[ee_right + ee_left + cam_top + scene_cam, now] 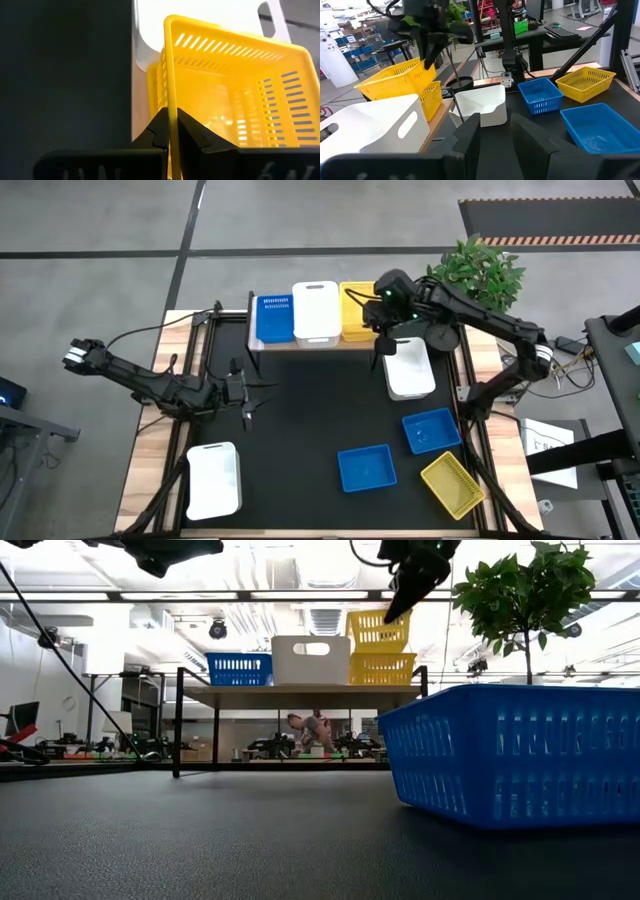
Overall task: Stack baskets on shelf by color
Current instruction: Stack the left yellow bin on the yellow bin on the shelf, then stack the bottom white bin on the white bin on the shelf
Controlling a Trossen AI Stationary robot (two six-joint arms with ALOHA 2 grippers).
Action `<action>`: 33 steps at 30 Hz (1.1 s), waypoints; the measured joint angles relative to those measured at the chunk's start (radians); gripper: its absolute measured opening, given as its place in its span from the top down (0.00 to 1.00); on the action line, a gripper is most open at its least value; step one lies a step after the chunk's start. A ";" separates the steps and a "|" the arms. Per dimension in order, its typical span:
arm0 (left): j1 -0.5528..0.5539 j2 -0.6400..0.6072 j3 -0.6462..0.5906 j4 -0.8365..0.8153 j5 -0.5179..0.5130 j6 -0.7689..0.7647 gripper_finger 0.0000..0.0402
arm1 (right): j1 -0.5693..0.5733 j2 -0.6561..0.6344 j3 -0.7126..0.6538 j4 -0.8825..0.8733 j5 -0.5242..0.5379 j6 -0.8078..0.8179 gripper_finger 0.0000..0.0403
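The right gripper [172,131] is over the right end of the low shelf with a light wooden plank top and thin black metal legs [300,692]. Its two dark fingers are clamped together on the thin side wall of a yellow perforated plastic basket [235,100]. This basket is tilted and sits partly inside a second yellow plastic basket [381,669] standing on the shelf directly beneath the gripper. Just beside that pair, toward the shelf's middle, stands a white rectangular plastic basket [315,311]; beyond it, at the far end from the gripper, is a blue perforated plastic basket [274,318].

The left gripper [495,131] hangs over the black table top [310,410], well apart from the shelf, with its fingers parted and nothing between them.

On the table nearest the right gripper lies another white basket [410,368]. Farther off lie two blue baskets [432,430] [366,468], a third yellow basket [452,485] and a third white basket [213,479].
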 joint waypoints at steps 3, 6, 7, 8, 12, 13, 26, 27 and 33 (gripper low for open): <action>0.000 0.002 0.000 -0.001 0.000 0.000 0.77 | -0.014 0.022 -0.001 0.000 -0.002 -0.005 0.98; 0.000 0.002 0.000 0.000 0.000 0.002 0.77 | -0.016 0.043 -0.001 0.002 -0.004 -0.008 0.98; 0.000 0.002 0.000 0.000 0.000 0.002 0.77 | -0.016 0.049 -0.001 0.002 -0.004 -0.008 0.98; 0.000 0.002 0.000 0.000 0.000 0.003 0.77 | -0.016 0.055 -0.001 0.002 -0.004 -0.005 0.98; 0.000 0.002 0.000 0.000 0.000 0.003 0.77 | -0.016 0.076 -0.001 0.001 -0.004 0.011 0.96; 0.000 0.002 0.000 0.000 0.000 0.003 0.77 | -0.016 0.081 -0.001 0.000 -0.004 0.017 0.95; 0.000 0.002 0.000 0.000 0.000 0.002 0.77 | -0.015 0.064 -0.001 -0.009 0.004 0.052 0.75; 0.000 0.002 0.000 0.000 0.000 0.002 0.77 | -0.015 0.060 -0.001 -0.009 0.004 0.054 0.74; 0.000 0.001 0.000 0.000 0.000 0.002 0.77 | -0.013 0.055 -0.001 -0.009 0.003 0.077 0.78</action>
